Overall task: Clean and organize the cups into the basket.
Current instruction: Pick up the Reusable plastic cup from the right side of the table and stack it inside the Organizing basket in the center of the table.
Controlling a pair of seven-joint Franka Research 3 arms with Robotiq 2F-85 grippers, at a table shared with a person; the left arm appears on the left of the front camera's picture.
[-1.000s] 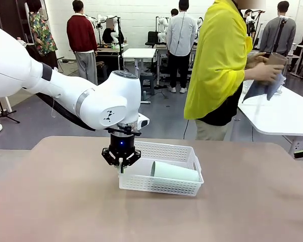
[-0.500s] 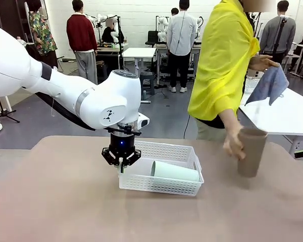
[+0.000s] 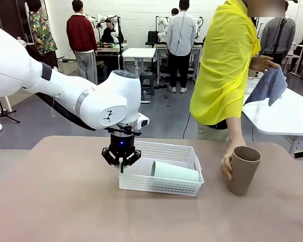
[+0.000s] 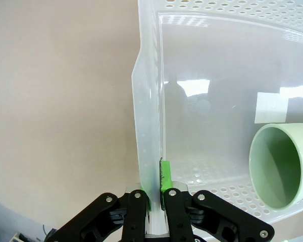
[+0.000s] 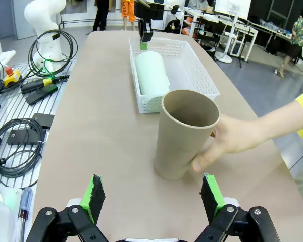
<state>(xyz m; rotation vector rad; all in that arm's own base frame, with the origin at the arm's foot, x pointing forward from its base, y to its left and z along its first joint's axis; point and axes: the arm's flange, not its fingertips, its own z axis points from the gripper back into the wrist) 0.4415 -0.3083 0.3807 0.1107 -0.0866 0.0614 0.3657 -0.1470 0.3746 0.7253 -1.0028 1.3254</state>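
A white lattice basket (image 3: 164, 185) sits mid-table with a pale mint green cup (image 3: 174, 172) lying on its side inside. My left gripper (image 3: 121, 166) is shut on the basket's left wall (image 4: 150, 151), its green pads (image 4: 164, 175) pinching the rim. The mint cup's open mouth (image 4: 280, 166) faces this wall. A tan-brown cup (image 3: 243, 170) stands upright on the table to the right of the basket, a person's hand (image 3: 227, 164) resting on it. My right gripper (image 5: 152, 199) is open, just short of the brown cup (image 5: 184, 133).
The person in yellow holds a grey-blue cloth (image 3: 266, 85) in the other hand. Cables and tools (image 5: 25, 126) lie on a rack beside the table's edge. Bare table (image 3: 65, 201) lies left and in front of the basket.
The person brought the brown cup down from beside the cloth and set it upright on the table to the right of the basket. Neither arm has moved.
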